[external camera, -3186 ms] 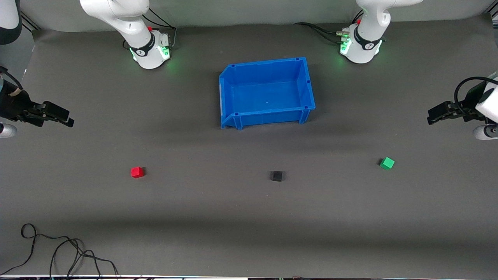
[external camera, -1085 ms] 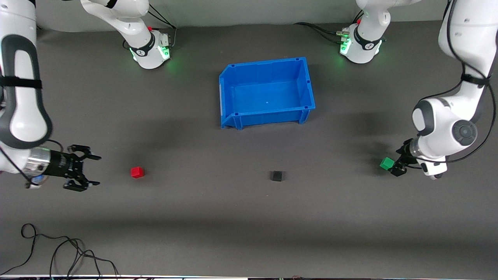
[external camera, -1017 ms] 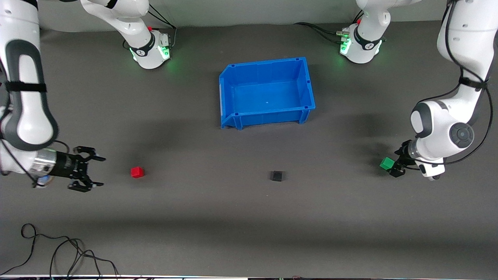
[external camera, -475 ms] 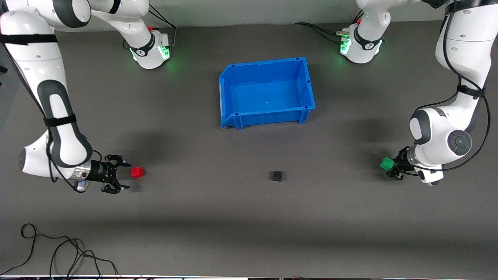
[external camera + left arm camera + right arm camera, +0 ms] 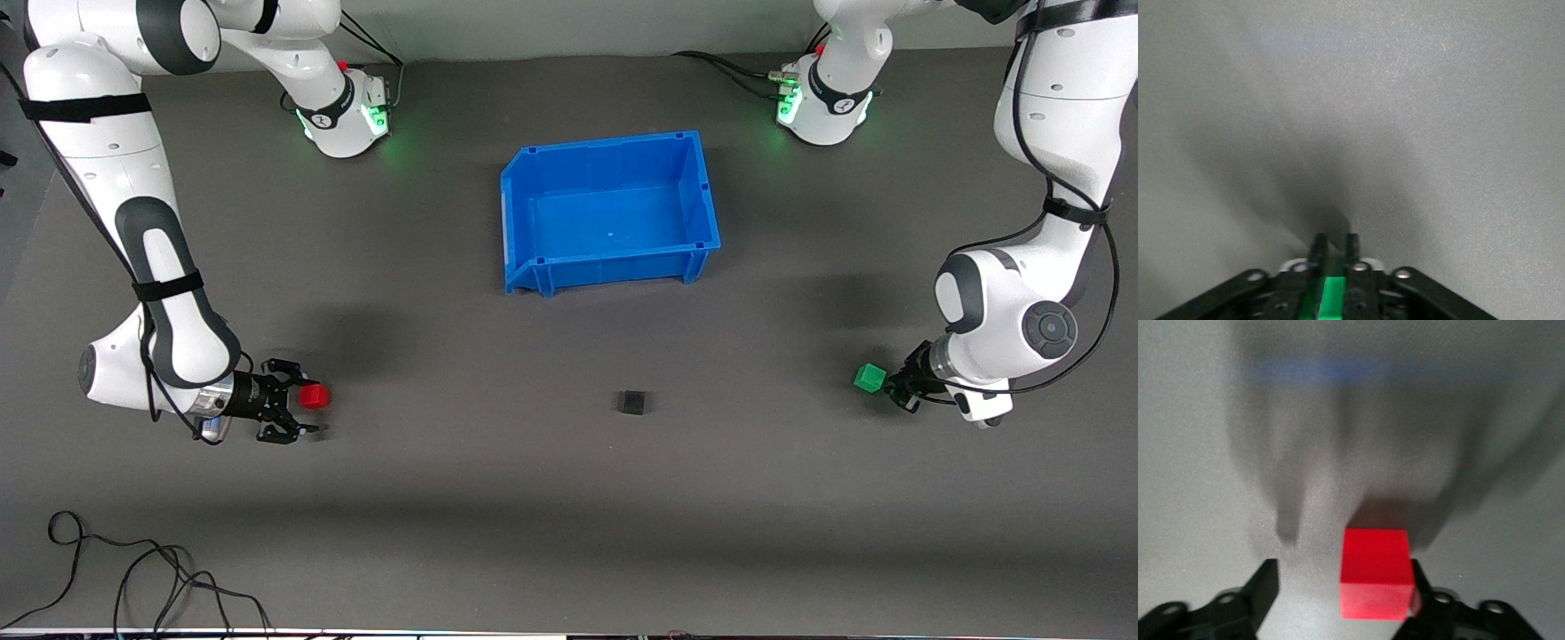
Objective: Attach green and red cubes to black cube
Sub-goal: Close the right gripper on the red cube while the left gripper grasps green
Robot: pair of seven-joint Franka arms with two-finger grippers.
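Note:
The red cube [image 5: 314,396] sits on the grey mat toward the right arm's end. My right gripper [image 5: 299,402] is open and low around it. In the right wrist view the red cube [image 5: 1376,573] lies between the fingers, close against one finger [image 5: 1423,592]. The green cube [image 5: 870,378] is at the tip of my left gripper [image 5: 893,389], toward the left arm's end. In the left wrist view the left gripper [image 5: 1335,241] has its fingers close together with the green cube [image 5: 1333,297] just beyond them. The black cube [image 5: 632,403] sits alone on the mat between the two.
A blue bin [image 5: 613,267] stands open on the mat, farther from the front camera than the black cube. Black cables [image 5: 133,578] lie at the mat's front corner on the right arm's side.
My right gripper has moved along the mat to the red cube and now straddles it. My left gripper and the green cube have shifted slightly toward the black cube.

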